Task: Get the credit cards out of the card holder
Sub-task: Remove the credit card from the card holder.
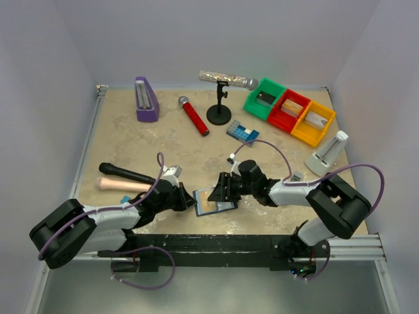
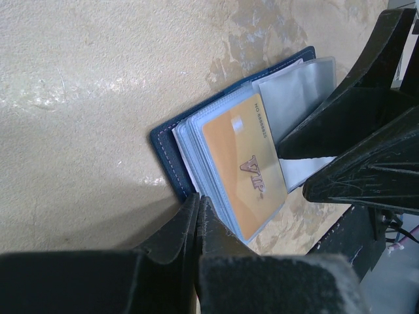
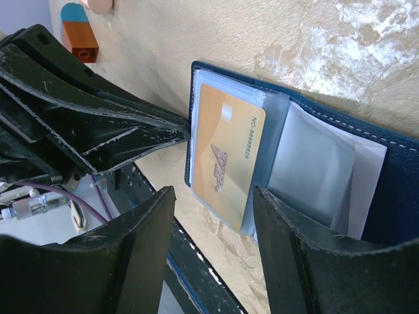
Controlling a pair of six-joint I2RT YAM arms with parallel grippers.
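Note:
The dark-blue card holder (image 1: 219, 207) lies open on the table between my two grippers. A gold credit card (image 2: 242, 170) marked VIP sits in its top clear sleeve. More clear sleeves with a silver-grey card (image 2: 294, 91) fan out beyond it. My left gripper (image 2: 198, 197) is shut, its tips touching the holder's blue cover (image 2: 165, 145) at the edge. My right gripper (image 3: 213, 196) is open, its fingers either side of the gold card's (image 3: 222, 154) lower end without touching it.
A small orange-and-blue block (image 3: 78, 34) lies behind the left gripper. Farther back stand a blue-and-white brick block (image 1: 242, 132), a red microphone (image 1: 194, 116), a microphone stand (image 1: 220, 108), a purple metronome (image 1: 145, 99) and coloured bins (image 1: 288, 110). The black rail (image 1: 216, 242) runs just below the holder.

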